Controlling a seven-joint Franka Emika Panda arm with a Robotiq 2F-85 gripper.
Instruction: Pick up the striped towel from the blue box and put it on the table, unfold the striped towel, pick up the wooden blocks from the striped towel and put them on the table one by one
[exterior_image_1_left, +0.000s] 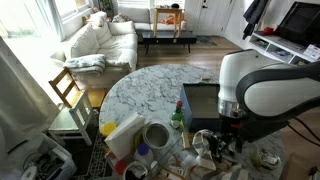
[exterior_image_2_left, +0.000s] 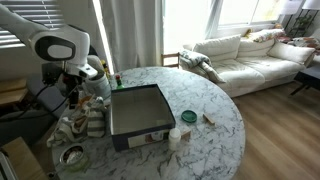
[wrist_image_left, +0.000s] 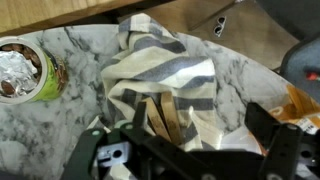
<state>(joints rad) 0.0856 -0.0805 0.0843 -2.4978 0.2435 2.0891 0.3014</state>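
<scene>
The striped towel (wrist_image_left: 165, 75) lies crumpled and partly opened on the marble table (wrist_image_left: 60, 125). It also shows in both exterior views (exterior_image_1_left: 210, 145) (exterior_image_2_left: 85, 122), next to the blue box (exterior_image_1_left: 200, 100) (exterior_image_2_left: 140, 110). Two wooden blocks (wrist_image_left: 160, 115) lie side by side in a fold of the towel. My gripper (wrist_image_left: 180, 140) hangs just above the towel with its fingers spread wide, one on each side of the blocks, and holds nothing. In the exterior views the gripper (exterior_image_1_left: 228, 135) (exterior_image_2_left: 75, 97) points down over the towel.
A foil-lined can (wrist_image_left: 25, 72) stands on the table right of the towel. A green bottle (exterior_image_1_left: 178, 118), a round bowl (exterior_image_1_left: 157, 135) and a yellow-white container (exterior_image_1_left: 125, 130) crowd the table's near side. A green lid (exterior_image_2_left: 188, 117) and white bottle (exterior_image_2_left: 175, 135) sit beyond the box.
</scene>
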